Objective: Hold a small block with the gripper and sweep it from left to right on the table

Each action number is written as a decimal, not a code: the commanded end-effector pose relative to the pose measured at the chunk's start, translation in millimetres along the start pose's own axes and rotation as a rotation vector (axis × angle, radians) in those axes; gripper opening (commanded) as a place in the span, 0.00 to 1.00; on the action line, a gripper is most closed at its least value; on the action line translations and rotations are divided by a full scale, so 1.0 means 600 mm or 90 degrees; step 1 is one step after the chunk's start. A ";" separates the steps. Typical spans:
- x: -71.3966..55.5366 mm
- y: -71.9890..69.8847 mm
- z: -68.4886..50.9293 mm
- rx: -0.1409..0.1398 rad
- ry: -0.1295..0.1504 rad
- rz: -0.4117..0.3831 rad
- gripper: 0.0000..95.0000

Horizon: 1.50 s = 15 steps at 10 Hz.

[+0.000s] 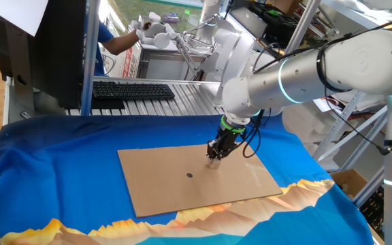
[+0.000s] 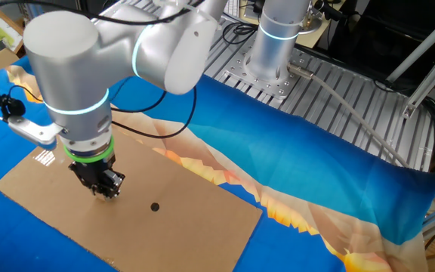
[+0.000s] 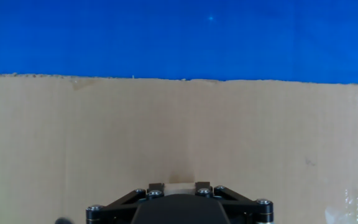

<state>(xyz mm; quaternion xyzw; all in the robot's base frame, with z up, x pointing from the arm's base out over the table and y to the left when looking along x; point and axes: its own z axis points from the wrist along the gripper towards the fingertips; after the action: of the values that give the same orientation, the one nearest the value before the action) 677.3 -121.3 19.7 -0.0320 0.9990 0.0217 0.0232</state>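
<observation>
The black gripper (image 1: 215,161) with a green ring collar ends the silver-white arm and points down onto the brown cardboard (image 1: 162,184) of the blue-cloth table (image 1: 60,156). Its fingers are shut on the small block (image 3: 179,185), a pale tan cube seen between the fingertips in the hand view, resting on the cardboard. In one fixed view the block (image 1: 214,163) shows just under the fingertips. In the other fixed view the gripper (image 2: 103,193) stands on the cardboard (image 2: 187,227) left of the dark dot, and the block is hidden there.
A small dark round dot (image 1: 189,175) lies on the cardboard left of the gripper; it also shows in the other fixed view (image 2: 155,206). A grey slatted bench with a black keyboard (image 1: 133,90) stands behind the table. Orange-yellow print (image 1: 305,187) borders the cloth.
</observation>
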 end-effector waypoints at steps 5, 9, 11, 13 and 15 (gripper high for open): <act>0.005 0.013 0.020 0.007 -0.005 0.012 0.00; 0.007 0.024 0.022 0.007 -0.007 0.020 0.00; 0.011 0.036 0.023 0.008 -0.007 0.030 0.00; 0.018 0.053 0.023 0.012 -0.008 0.043 0.00; 0.027 0.073 0.024 0.019 -0.011 0.058 0.00</act>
<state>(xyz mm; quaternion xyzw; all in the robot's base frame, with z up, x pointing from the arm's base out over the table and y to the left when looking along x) 658.2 -77.8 16.1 0.0161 0.9993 0.0066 0.0319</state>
